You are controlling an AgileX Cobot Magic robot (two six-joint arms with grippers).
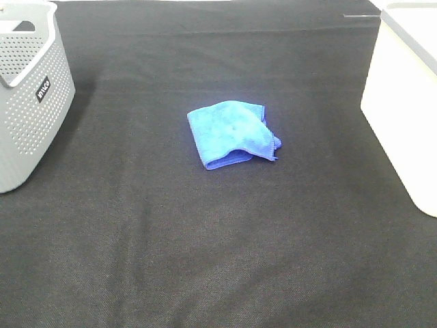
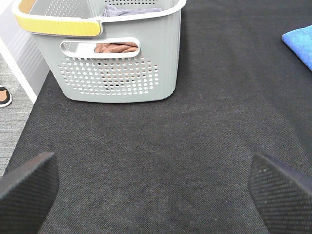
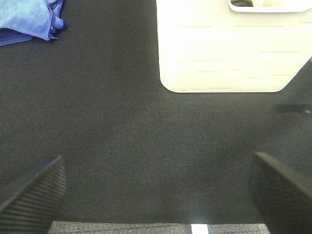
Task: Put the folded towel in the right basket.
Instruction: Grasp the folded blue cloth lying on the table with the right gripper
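Note:
The folded towel (image 1: 232,132), bright blue with darker stitched edges, lies flat on the black cloth near the table's middle. A corner of it shows in the left wrist view (image 2: 300,44) and part of it in the right wrist view (image 3: 27,19). The right basket (image 1: 403,109), a plain white smooth-walled bin, stands at the table's right edge and also shows in the right wrist view (image 3: 229,48). Neither gripper shows in the exterior high view. My left gripper (image 2: 156,192) is open and empty over bare cloth. My right gripper (image 3: 156,192) is open and empty near the table's front edge.
A grey perforated basket (image 1: 31,102) with a small black label stands at the table's left; the left wrist view shows its yellow handle (image 2: 58,24) and cloths inside. The black cloth (image 1: 218,260) covers the table. Floor shows past the table's left edge (image 2: 14,112).

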